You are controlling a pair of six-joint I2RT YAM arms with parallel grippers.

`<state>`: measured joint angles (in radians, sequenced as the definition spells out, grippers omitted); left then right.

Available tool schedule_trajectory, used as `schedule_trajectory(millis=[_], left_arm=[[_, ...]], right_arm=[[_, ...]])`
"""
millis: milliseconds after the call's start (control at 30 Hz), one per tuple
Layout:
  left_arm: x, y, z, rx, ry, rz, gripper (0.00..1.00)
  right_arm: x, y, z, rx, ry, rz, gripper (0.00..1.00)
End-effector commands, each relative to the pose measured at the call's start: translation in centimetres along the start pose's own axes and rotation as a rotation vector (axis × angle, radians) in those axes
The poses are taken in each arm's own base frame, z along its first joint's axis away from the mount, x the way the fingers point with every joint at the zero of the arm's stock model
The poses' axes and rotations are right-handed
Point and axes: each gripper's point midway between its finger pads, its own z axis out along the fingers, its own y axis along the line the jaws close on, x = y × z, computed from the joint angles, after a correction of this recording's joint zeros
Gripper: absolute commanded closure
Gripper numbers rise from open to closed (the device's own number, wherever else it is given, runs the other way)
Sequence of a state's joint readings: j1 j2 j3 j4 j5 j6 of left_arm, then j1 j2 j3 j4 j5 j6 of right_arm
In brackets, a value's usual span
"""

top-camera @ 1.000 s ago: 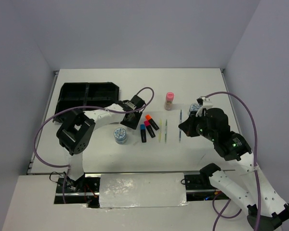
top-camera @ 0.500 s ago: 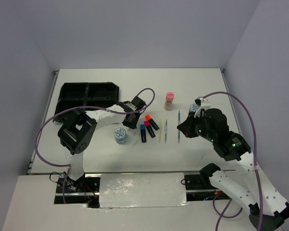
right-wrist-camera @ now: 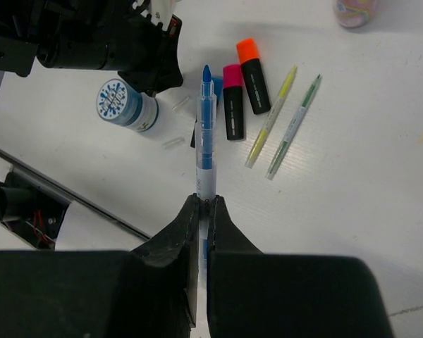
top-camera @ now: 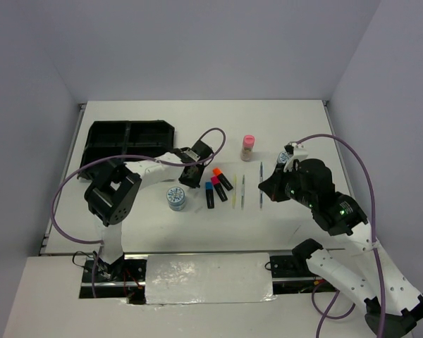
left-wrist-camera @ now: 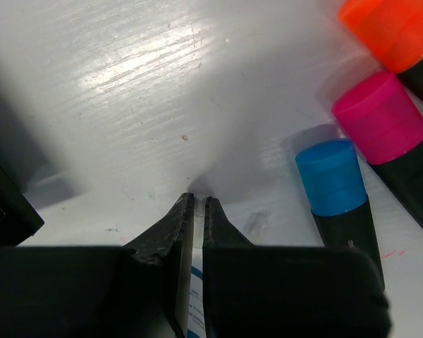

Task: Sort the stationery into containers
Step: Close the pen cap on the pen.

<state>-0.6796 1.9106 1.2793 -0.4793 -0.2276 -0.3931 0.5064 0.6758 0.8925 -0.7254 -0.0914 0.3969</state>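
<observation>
L gripper (left-wrist-camera: 199,201) pinches thin white item (left-wrist-camera: 197,296), mostly hidden btwn jaws.

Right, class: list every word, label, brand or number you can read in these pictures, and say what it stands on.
Nothing can be read outright.
Pink-capped marker: small white print on the black barrel, too blurred to read.
White item in the left gripper: blue print, too blurred.
Tin lid: blue-white pattern, no letters legible.
Blue pen in the right gripper: no print seen.
</observation>
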Motion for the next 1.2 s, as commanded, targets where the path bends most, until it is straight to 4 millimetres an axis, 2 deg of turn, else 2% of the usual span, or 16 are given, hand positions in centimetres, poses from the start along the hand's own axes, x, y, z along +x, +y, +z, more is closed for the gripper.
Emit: schedule_trajectory(millis=[0, 67, 100, 133, 200, 233, 333, 367, 433, 500, 533, 567, 633, 700, 933, 1167], left_arm=[[-2.7, -1.4, -3.2, 0.08, -0.065, -0.044, 1.0], [-5.2, -2.7, -6.2, 0.163, -0.147, -0.07, 1.0], [-7.6, -3.7, -8.1, 0.219, -0.222, -0.082, 1.0], [-9.1, -4.4, -9.8, 0.27, -0.276, -0.092, 1.0], [-12.1, -6.2, -14.6, 0.416, -0.397, -0.118, 1.0], [-13.9, -7.2, -16.9, 0.493, -0.48, -0.145, 1.0], [-16.2, -9.3, -24.3, 0.723, -0.679, -0.174, 1.0], [-15.3, -9.4, -26.1, 0.783, -0.719, -0.173, 1.0], [-15.5, -10.3, -30.7, 0.945, -0.845, -0.177, 1.0], [-13.2, -10.3, -33.0, 1.05, -0.9, -0.174, 1.0], [-13.0, -9.8, -36.9, 1.153, -1.008, -0.183, 1.0], [-11.5, -10.0, -36.0, 1.194, -0.996, -0.184, 1.0], [-9.9, -10.2, -38.5, 1.319, -1.018, -0.174, 1.0], [-9.1, -10.0, -39.4, 1.369, -1.048, -0.17, 1.0], [-8.7, -9.6, -41.1, 1.384, -1.073, -0.147, 1.0], [-8.4, -9.6, -41.0, 1.375, -1.066, -0.134, 1.0]], right_arm=[[-1.7, 1.6, -0.2, -0.075, -0.075, -0.006, 1.0], [-1.2, 2.9, 0.0, -0.169, -0.085, -0.015, 1.0], [-2.2, 3.9, 0.0, -0.227, -0.137, -0.021, 1.0], [-1.5, 4.1, 0.5, -0.255, -0.133, -0.017, 1.0], [-2.2, 5.6, 0.3, -0.345, -0.185, 0.001, 1.0], [-1.3, 5.7, 0.8, -0.367, -0.171, 0.042, 1.0], [-0.8, 7.6, 1.1, -0.486, -0.196, 0.091, 1.0], [-0.6, 8.1, 1.1, -0.516, -0.203, 0.1, 1.0], [-0.7, 9.6, 0.4, -0.616, -0.248, 0.131, 1.0], [-0.8, 11.3, -0.7, -0.738, -0.285, 0.124, 1.0], [-0.9, 11.8, -1.2, -0.768, -0.291, 0.131, 1.0], [-1.0, 12.5, -1.7, -0.791, -0.29, 0.119, 1.0], [-0.9, 13.1, -1.6, -0.795, -0.274, 0.098, 1.0], [-0.9, 14.1, -1.9, -0.823, -0.264, 0.077, 1.0], [-0.7, 15.6, -2.7, -0.863, -0.235, 0.032, 1.0], [-1.0, 15.6, -2.7, -0.838, -0.246, 0.02, 1.0]])
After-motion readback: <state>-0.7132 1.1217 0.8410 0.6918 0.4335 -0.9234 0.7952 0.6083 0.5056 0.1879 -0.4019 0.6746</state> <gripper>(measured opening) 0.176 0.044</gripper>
